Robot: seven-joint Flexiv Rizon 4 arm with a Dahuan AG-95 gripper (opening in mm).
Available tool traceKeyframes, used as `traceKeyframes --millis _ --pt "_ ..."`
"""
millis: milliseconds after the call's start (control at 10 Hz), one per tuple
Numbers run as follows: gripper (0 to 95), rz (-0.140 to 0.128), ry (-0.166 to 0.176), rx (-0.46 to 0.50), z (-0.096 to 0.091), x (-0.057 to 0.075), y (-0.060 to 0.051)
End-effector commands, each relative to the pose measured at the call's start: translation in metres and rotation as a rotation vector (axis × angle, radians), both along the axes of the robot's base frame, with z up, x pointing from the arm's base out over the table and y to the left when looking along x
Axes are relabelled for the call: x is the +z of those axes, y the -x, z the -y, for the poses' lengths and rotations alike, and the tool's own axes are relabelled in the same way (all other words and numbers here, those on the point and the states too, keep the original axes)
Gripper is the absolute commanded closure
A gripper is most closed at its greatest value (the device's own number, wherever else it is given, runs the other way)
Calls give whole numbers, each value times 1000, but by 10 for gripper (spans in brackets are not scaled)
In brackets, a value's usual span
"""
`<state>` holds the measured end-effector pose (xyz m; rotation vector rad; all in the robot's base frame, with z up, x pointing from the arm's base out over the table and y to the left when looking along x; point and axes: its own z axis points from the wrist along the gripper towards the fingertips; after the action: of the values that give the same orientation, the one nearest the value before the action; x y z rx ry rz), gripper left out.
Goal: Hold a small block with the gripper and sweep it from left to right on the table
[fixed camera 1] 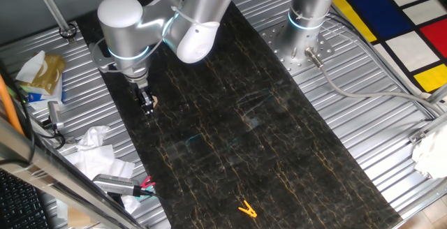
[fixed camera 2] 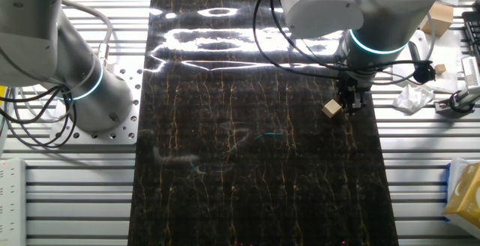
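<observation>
Tan small block (fixed camera 2: 332,109) beside end effector (fixed camera 2: 350,108); touching unclear; finger spread indiscernible; block half-hidden.

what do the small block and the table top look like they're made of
The small block looks like bare, unpainted wood: pale tan, matte faces. The table looks like polished black stone or a marble-print laminate: thin gold veins and bright glare streaks. Which one is unclear.

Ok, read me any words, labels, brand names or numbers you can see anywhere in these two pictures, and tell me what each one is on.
None can be read.
The yellow and blue packet on the ribbed grey metal frame may carry print, but it is too small and blurred.
The silver robot arm with light-blue rings, its narrow black gripper and the pale tan wooden cube show no markings.
</observation>
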<state>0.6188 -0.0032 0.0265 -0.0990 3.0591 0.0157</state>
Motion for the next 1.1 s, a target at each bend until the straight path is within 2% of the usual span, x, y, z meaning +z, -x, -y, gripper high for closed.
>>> traceKeyframes --millis 100,1100 --pt "570 1 -2 6 0 -1 0" --pt "570 -1 0 5 0 -1 -1"
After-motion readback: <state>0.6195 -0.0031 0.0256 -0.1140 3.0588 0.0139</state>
